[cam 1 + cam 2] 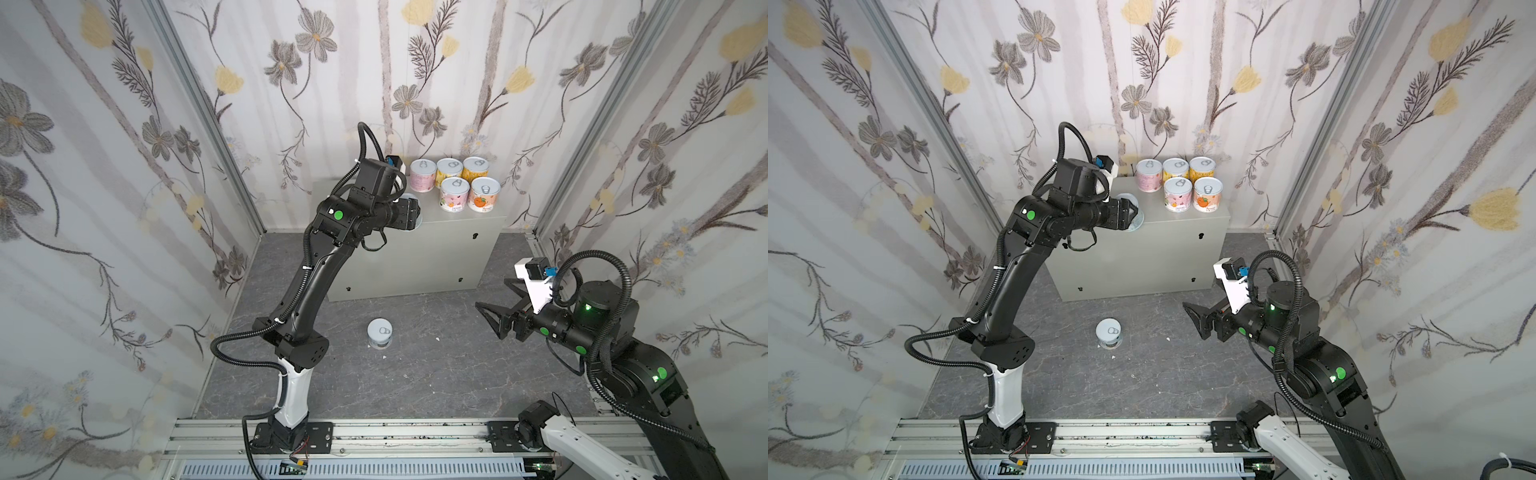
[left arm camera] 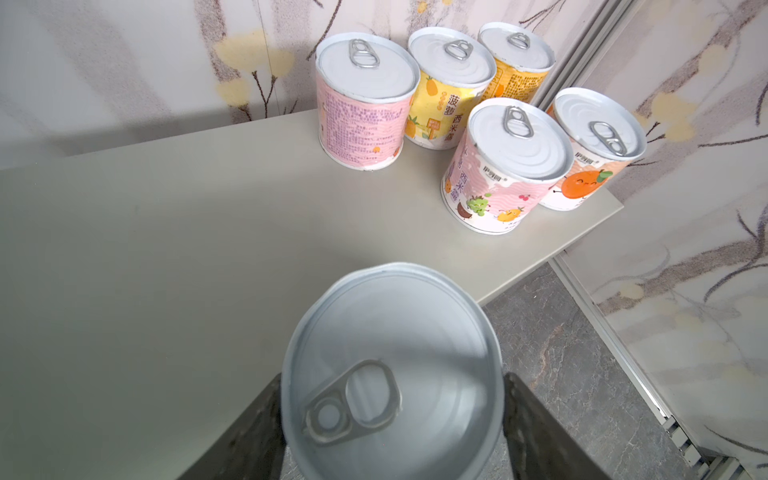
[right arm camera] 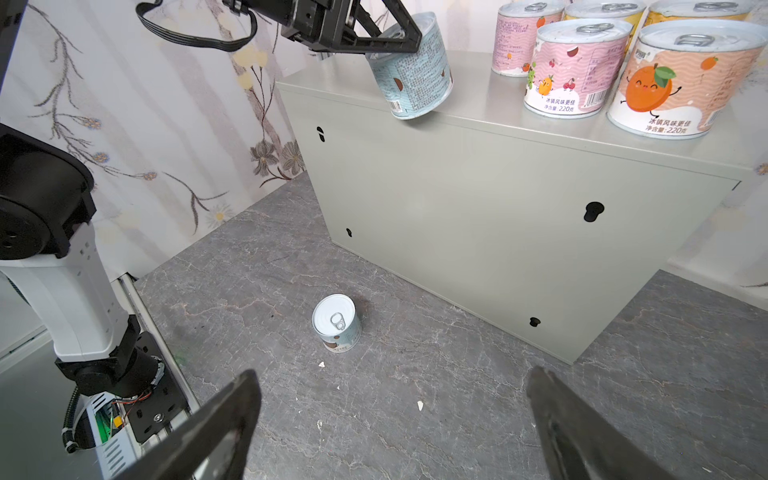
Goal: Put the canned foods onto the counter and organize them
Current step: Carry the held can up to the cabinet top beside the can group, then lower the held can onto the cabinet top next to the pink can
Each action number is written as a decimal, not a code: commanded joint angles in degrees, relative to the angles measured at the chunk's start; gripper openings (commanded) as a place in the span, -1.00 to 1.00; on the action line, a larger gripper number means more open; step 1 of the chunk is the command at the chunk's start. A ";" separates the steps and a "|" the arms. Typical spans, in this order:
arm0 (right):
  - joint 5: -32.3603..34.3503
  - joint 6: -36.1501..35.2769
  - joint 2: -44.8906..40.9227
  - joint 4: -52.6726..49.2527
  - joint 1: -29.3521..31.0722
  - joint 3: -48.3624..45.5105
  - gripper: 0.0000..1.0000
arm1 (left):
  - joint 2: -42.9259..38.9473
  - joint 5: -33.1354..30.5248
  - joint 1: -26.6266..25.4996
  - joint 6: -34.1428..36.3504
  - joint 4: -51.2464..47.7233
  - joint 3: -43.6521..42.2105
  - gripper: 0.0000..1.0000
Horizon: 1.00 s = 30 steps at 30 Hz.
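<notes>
Two jaws of the left gripper (image 2: 390, 380) press on the sides of a light-blue tin (image 3: 415, 75), gripping it at the 6 o'clock edge of the counter (image 1: 436, 257) top in both top views. The left wrist view gives only that tin's lid. The right wrist view shows its label and its tilt, with the base overlapping the front edge; whether it touches the top I cannot tell. The right gripper (image 1: 492, 318) hangs spread wide with nothing in it, at 3 o'clock from the floor tin (image 1: 379, 332), which stands upright on the dark floor (image 1: 436, 374) at 6 o'clock from the counter. Seven tins in all: one held, one below, and five upright in a cluster (image 1: 454, 193) at the top's 2 o'clock corner, three behind and two in front.
</notes>
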 commanded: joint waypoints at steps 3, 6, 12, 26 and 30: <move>1.92 -1.09 0.64 -0.71 0.01 0.97 0.99 | 1.25 1.56 0.90 0.24 3.06 0.34 0.12; 2.20 -0.93 0.29 -0.92 0.01 0.97 0.99 | 1.98 1.93 1.31 0.20 3.93 0.45 0.14; 3.90 -0.95 -0.42 -1.44 -0.03 0.84 0.99 | 3.65 2.43 1.46 0.44 7.00 0.53 0.17; 6.18 -2.18 1.11 -0.81 -0.17 1.86 0.99 | 6.33 5.30 1.78 0.50 11.63 0.99 0.47; 5.94 -2.63 2.08 0.30 -0.26 2.47 0.99 | 5.90 6.42 2.16 1.12 11.28 0.93 0.67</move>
